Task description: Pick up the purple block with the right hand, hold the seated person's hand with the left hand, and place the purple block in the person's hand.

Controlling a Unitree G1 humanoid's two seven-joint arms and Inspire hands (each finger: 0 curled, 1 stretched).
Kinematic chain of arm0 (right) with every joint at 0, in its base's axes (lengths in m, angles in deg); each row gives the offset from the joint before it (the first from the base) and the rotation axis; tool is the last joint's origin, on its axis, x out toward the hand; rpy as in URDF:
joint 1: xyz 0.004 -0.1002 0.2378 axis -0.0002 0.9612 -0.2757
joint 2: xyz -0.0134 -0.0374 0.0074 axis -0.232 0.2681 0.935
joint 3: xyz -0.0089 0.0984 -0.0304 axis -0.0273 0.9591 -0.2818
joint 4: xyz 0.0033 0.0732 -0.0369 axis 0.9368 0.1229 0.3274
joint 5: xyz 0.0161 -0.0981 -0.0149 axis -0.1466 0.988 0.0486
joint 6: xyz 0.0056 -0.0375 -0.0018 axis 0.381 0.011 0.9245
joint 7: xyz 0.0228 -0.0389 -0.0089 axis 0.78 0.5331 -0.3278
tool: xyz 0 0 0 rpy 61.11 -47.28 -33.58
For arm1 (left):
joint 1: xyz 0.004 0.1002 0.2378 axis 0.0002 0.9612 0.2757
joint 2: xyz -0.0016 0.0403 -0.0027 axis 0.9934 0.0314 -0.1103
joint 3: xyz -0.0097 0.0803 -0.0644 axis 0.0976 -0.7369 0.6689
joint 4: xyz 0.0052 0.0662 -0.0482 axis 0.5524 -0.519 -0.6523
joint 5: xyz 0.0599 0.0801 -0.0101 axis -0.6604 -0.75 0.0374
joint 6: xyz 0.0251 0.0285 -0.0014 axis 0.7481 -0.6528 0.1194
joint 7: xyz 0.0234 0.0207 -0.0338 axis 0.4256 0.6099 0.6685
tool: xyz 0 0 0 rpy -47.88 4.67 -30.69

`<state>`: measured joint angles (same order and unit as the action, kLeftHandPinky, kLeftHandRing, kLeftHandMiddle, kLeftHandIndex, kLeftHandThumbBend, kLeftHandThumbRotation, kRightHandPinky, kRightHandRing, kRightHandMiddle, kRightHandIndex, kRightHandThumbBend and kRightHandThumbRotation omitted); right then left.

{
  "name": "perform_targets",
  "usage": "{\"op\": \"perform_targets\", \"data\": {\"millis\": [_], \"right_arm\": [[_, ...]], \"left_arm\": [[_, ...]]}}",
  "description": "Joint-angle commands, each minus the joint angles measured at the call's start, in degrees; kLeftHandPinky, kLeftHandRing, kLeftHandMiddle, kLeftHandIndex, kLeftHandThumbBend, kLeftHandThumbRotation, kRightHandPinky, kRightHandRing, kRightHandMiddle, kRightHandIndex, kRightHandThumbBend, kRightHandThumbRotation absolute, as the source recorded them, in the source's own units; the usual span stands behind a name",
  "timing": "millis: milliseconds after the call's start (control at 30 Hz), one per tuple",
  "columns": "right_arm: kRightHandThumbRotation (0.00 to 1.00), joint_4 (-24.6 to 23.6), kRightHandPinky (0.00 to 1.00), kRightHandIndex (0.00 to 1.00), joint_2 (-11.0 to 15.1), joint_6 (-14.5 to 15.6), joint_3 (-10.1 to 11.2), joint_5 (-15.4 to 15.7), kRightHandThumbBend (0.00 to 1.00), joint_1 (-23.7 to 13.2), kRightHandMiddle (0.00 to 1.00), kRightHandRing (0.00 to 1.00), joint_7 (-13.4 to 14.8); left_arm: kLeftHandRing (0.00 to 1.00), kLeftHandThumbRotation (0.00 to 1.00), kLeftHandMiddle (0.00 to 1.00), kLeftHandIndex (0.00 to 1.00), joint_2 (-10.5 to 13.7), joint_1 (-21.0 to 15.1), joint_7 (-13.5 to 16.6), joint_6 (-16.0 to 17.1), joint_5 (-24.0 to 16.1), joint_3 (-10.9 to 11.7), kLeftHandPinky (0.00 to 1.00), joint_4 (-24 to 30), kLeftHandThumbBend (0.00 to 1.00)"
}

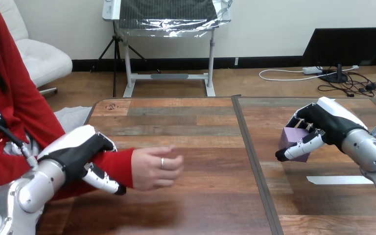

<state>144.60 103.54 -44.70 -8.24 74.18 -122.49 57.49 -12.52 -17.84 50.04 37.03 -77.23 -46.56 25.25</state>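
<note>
Above the desk (pixel 200 205), right robot hand (pixel 323 125) grips the block (pixel 293 139), left robot hand (pixel 76 149) clasps the wrist (pixel 121 167); the person's hand (pixel 154 169), curled, is empty.

There is one purple block (pixel 290 138). There are two robot hands, the left hand (pixel 80 151) and the right hand (pixel 324 123). There is one person's hand (pixel 155 168), in the middle. There is one wooden desk (pixel 196 127), and one white strip (pixel 340 179) lies on its right side.
</note>
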Motion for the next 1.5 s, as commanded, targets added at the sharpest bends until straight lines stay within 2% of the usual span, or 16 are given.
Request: {"op": "perform_targets", "data": {"millis": [0, 367, 600, 1000, 1200, 1467], "right_arm": [[0.00, -1.76, 0.43, 0.51, -1.21, 0.24, 1.27, -1.09, 0.81, -4.97, 0.50, 0.45, 0.95], [0.00, -2.28, 0.40, 0.49, -1.67, -2.19, 1.53, -1.89, 0.82, -4.85, 0.48, 0.43, 0.48], [0.00, -2.31, 0.41, 0.49, -2.04, -2.57, 1.69, -2.51, 0.82, -4.98, 0.48, 0.43, 0.16], [0.00, -2.88, 0.40, 0.48, -2.60, -3.36, 0.98, -1.56, 0.83, -5.13, 0.47, 0.43, 1.47], [0.00, -3.14, 0.40, 0.48, -2.99, -3.32, 1.26, -1.96, 0.83, -5.27, 0.48, 0.43, 0.81], [0.00, -3.24, 0.40, 0.47, -3.40, -4.06, 1.45, -2.22, 0.84, -5.28, 0.47, 0.43, 0.82]], "left_arm": [[0.33, 0.00, 0.40, 0.43, 1.21, -6.14, 0.62, 0.30, 1.18, 3.25, 0.25, 6.40, 0.73], [0.33, 0.00, 0.41, 0.44, 0.97, -7.76, 0.21, -0.45, 1.46, 3.77, 0.26, 7.81, 0.71], [0.33, 0.00, 0.41, 0.44, 0.44, -8.79, 0.26, -0.68, 2.32, 4.12, 0.26, 7.62, 0.71], [0.31, 0.00, 0.40, 0.43, -0.59, -10.47, 1.27, -0.36, 2.29, 3.47, 0.24, 6.45, 0.70], [0.30, 0.00, 0.38, 0.43, -1.40, -10.96, 1.96, 0.71, 2.60, 3.14, 0.22, 5.59, 0.69], [0.27, 0.00, 0.36, 0.42, -2.60, -11.68, 2.23, 0.38, 2.29, 2.39, 0.20, 4.30, 0.70]]}}
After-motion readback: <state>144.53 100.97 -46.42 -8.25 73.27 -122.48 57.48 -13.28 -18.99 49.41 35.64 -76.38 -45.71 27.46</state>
